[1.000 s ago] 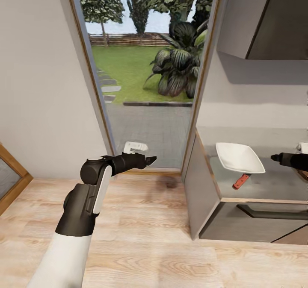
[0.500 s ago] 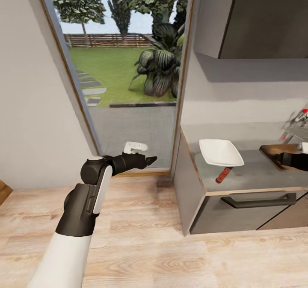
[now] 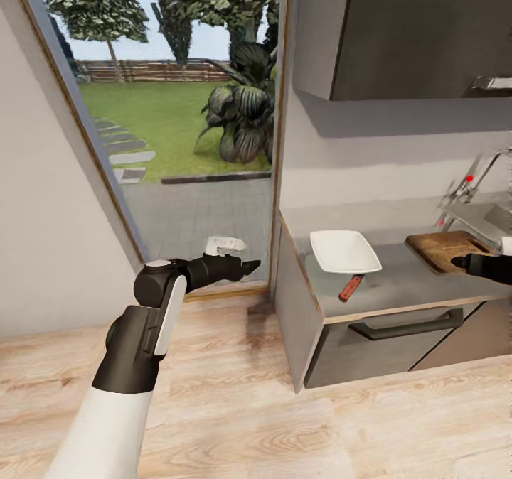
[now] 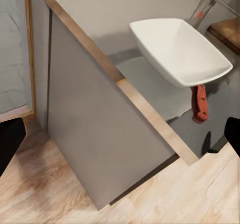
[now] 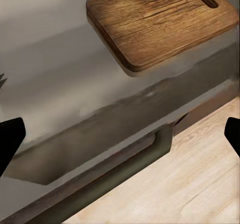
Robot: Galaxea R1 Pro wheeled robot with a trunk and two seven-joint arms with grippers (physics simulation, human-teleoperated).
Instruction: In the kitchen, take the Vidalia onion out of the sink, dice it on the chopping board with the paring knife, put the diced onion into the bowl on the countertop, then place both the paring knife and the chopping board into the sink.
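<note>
A grey-walled kitchen with a glass garden door (image 3: 185, 145) framed the robot as it stood on the plank floor (image 3: 235, 408), both grippers empty: left gripper (image 3: 249, 266) and right gripper (image 3: 459, 261) with fingers spread wide, well short of the countertop (image 3: 398, 287). Bowl (image 3: 345, 251), paring knife (image 3: 350, 288) just beside it and chopping board (image 3: 444, 248) lay there; the sink (image 3: 491, 217) sat beyond, its onion unseen. Closing squarely on the sink looked wisest, with the cabinet's corner and drawer handle (image 3: 405, 325) in the way.

Home kitchen, grey tabletop (image 3: 398, 291) with bowl (image 3: 345, 251), chopping board (image 3: 446, 249), tap (image 3: 469, 183), dark wall cabinets (image 3: 405, 31), garden door (image 3: 178, 124)
</note>
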